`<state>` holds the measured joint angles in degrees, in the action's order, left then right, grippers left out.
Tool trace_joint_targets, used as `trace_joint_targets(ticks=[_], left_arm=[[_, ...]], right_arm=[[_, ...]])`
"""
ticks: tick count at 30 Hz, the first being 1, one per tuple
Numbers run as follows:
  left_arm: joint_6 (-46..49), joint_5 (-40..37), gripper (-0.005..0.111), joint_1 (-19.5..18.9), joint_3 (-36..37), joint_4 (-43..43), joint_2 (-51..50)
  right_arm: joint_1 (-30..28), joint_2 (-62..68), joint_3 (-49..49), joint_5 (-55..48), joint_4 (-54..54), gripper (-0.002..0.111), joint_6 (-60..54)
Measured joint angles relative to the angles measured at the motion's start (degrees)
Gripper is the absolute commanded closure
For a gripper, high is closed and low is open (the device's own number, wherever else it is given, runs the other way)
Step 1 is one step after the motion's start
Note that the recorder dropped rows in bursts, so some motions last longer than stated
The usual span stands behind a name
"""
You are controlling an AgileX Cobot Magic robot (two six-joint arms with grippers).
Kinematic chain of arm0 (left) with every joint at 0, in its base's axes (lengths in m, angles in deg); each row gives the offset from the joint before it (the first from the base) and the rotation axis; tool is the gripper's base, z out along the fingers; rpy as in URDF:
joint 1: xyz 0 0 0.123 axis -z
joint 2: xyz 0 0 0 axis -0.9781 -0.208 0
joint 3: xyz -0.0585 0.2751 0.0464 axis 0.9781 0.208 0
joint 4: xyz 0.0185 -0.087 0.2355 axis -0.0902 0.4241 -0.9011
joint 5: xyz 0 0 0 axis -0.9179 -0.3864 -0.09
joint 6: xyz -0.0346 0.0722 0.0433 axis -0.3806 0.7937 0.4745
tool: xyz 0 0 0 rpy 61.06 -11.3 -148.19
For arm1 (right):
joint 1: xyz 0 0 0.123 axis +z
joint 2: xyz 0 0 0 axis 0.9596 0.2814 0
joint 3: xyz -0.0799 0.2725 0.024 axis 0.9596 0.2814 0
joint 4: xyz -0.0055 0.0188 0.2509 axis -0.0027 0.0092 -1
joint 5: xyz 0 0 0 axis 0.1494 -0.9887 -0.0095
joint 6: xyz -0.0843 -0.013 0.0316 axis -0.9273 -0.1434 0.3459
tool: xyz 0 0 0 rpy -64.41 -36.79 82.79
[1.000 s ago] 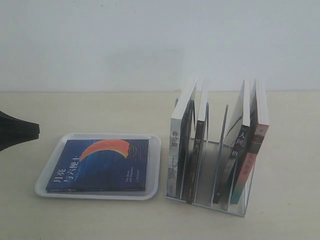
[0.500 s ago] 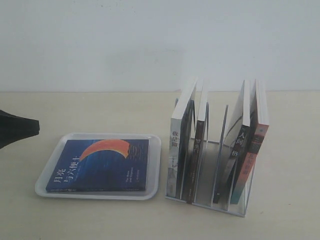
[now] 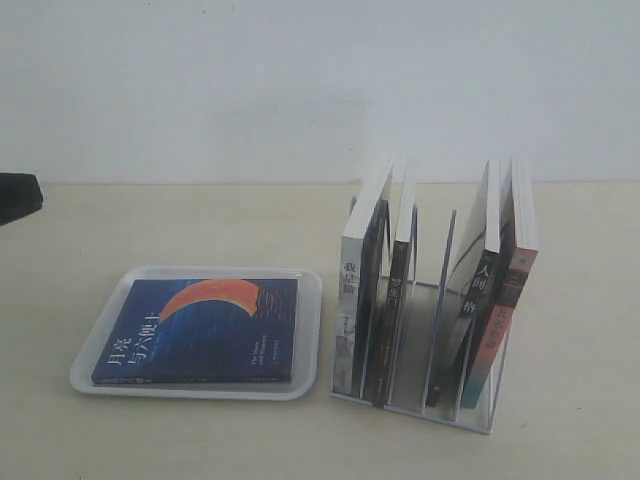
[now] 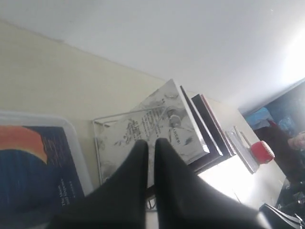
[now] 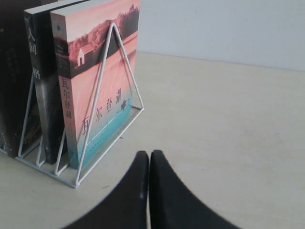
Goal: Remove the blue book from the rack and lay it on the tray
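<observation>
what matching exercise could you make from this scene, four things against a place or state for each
1 blue book
2 rack
3 left gripper
4 tray

a holds standing books
b shut, holding nothing
c lies flat, cover up
d white, left of the rack in the exterior view

Pairs: 1-c, 2-a, 3-b, 4-d

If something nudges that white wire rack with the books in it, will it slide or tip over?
The rack is thin wire, so probably light itself; it would likely slide on the smooth table. Its books lean loosely in their slots, so a sharp shove might shift them. The broad flat base probably resists tipping.
</observation>
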<state>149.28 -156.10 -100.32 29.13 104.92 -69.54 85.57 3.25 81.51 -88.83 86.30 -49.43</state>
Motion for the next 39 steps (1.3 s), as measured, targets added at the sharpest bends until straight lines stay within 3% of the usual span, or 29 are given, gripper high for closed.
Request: trace_joint_targets(ticks=[4, 10, 14, 21, 28, 39], left_arm=[[0.0, -0.1, 0.103, 0.0, 0.0, 0.2, 5.8], [1.4, -0.2, 0.103, 0.0, 0.1, 0.4, 6.4], [17.9, 2.9, 0.103, 0.1, 0.1, 2.7, 9.0], [37.5, 19.2, 0.103, 4.2, 3.2, 4.0, 19.4], [40.3, 37.4, 0.103, 11.3, 8.3, 4.3, 32.0], [35.4, 40.5, 0.103, 12.4, 19.3, 5.7, 59.0]], right_arm=[[0.0, 0.0, 0.0, 0.0, 0.0, 0.108, 0.0], [0.0, 0.0, 0.0, 0.0, 0.0, 0.108, 0.0], [0.0, 0.0, 0.0, 0.0, 0.0, 0.108, 0.0], [0.0, 0.0, 0.0, 0.0, 0.0, 0.108, 0.0], [0.0, 0.0, 0.0, 0.0, 0.0, 0.108, 0.0], [0.0, 0.0, 0.0, 0.0, 0.0, 0.108, 0.0]])
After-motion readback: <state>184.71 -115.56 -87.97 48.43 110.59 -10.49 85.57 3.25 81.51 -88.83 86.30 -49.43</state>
